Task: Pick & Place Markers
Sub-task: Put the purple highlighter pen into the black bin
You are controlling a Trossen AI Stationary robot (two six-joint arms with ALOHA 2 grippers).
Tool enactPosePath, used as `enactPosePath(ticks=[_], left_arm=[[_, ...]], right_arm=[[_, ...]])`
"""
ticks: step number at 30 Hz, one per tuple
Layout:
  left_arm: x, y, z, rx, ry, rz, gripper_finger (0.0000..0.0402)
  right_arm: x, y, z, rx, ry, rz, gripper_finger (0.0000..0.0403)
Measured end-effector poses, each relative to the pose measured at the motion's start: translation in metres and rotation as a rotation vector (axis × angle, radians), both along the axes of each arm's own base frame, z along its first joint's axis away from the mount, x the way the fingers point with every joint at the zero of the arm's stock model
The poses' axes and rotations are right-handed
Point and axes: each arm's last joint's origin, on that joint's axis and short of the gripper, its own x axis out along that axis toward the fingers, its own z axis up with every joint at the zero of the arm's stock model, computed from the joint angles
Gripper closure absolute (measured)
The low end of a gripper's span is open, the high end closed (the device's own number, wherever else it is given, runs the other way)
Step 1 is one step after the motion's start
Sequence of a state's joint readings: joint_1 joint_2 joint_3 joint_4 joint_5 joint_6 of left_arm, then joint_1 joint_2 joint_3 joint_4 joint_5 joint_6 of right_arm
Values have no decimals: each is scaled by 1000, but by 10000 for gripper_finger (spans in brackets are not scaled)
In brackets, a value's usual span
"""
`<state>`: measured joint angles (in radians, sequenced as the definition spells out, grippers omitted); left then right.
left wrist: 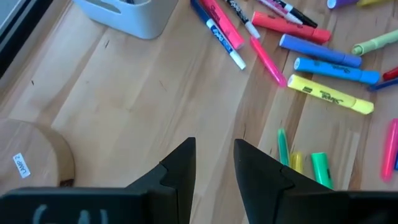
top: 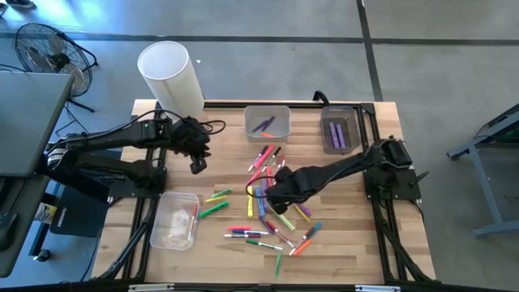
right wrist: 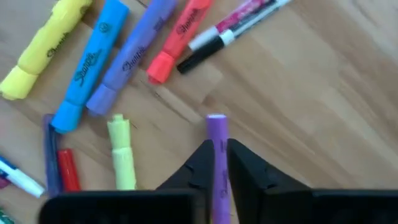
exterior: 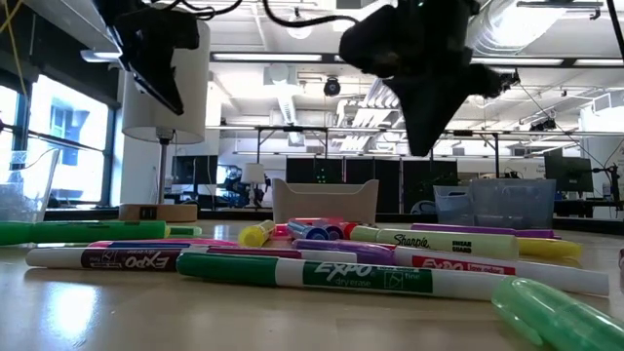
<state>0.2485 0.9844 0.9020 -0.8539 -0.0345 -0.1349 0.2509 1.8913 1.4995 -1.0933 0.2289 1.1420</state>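
Wooden slats make up the table (top: 340, 243), which stands on a grey floor with a white cylinder (top: 172, 75) at its far left corner and a fan (top: 45, 50) beyond it. Markers (top: 263, 215) lie scattered over the middle of the table in pink, red, orange, yellow, green, blue and purple, some with white barrels, and the low view shows several lying on their sides close to the camera. 3 clear bins sit around them: one at the far middle (top: 268, 122) with a couple of markers inside, one at the far right (top: 339, 131) holding purple ones, and one at the near left (top: 173, 221), whose contents I cannot make out. The right gripper (top: 274, 193) reaches into the middle of the scatter, and its wrist view shows the 2 dark fingers almost shut over a purple marker (right wrist: 217, 149) that lies below them, near a yellow, a blue, a purple and a red highlighter lying side by side on the wood. The left gripper (top: 197, 165) hangs over bare wood left of the scatter, its fingers (left wrist: 180, 168) parted by a narrow gap with nothing between them.
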Motion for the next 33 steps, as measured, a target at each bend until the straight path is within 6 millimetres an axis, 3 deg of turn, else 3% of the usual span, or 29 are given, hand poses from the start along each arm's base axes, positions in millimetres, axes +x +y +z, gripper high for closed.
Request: enactPosePath(ticks=[8, 15, 21, 25, 27, 33], left_arm=[[-2, 0, -1, 3, 22, -11, 294], [-2, 0, -1, 5, 24, -15, 294], [-2, -1, -2, -4, 31, -7, 294], [-2, -1, -2, -5, 32, -7, 294], [-2, -1, -2, -8, 31, -4, 294], [-2, -1, -2, -13, 29, 4, 294]], right_arm=[[7, -6, -20, -14, 62, 63, 281], [14, -9, -46, 13, 149, 93, 249], [19, -15, -76, 64, 259, 62, 265], [23, -19, -87, 103, 283, 78, 311], [24, -21, -89, 99, 284, 80, 346], [21, -24, -77, 36, 250, 64, 351]])
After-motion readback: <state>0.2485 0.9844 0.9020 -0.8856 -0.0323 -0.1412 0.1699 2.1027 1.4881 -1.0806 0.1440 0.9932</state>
